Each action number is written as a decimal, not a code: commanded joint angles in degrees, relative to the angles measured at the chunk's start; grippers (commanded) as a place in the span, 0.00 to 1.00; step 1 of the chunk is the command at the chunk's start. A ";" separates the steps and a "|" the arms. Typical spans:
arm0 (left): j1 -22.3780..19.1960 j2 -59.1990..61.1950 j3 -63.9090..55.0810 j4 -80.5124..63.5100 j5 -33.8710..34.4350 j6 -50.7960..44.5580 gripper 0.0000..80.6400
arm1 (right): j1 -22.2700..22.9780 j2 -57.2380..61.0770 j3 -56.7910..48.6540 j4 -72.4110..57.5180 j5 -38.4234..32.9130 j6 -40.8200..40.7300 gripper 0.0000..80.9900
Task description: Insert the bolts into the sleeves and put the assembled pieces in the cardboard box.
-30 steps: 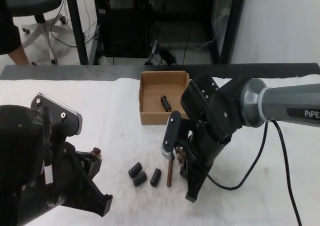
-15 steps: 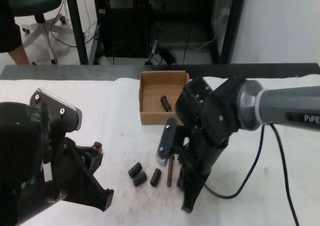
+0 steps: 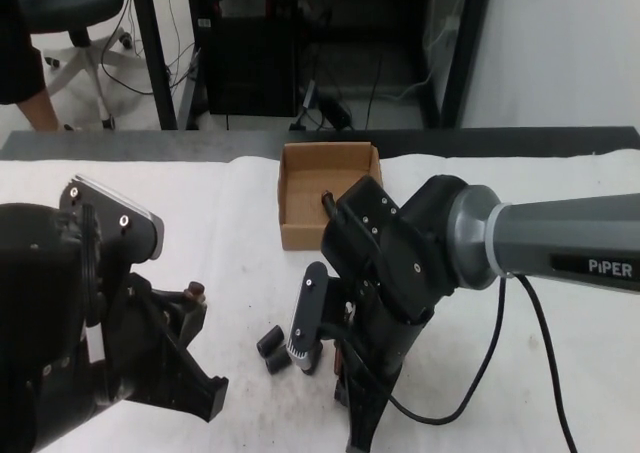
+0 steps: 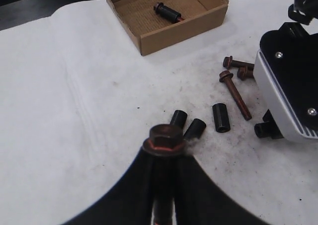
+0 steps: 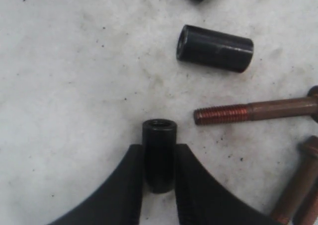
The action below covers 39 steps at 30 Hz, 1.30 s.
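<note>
Left gripper [image 4: 164, 158]: I have a bolt [image 4: 164, 137] clamped between its fingers [image 4: 130, 200]
Right gripper [image 5: 159, 155]: a sleeve [image 5: 159, 133] pinched between its fingers

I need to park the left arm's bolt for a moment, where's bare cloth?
Bare cloth stretches from the cardboard box toward the left gripper, short of the loose sleeves. Crowded: sleeves, loose bolts and the right gripper sit bunched together in front of the box.
</note>
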 commanded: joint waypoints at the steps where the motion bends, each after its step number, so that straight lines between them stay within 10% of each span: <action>1: 0.16 -0.57 -0.20 -1.15 -0.74 0.00 0.00 | -0.07 0.32 -0.16 1.60 0.85 0.10 0.05; 8: 0.16 -0.57 -0.20 -1.15 -0.74 0.00 0.00 | -0.07 0.32 -0.16 1.93 0.85 0.10 0.31; 39: 0.16 -0.57 -0.20 -1.12 -0.55 0.00 0.00 | 0.02 3.29 -0.16 -0.45 -0.90 0.36 0.31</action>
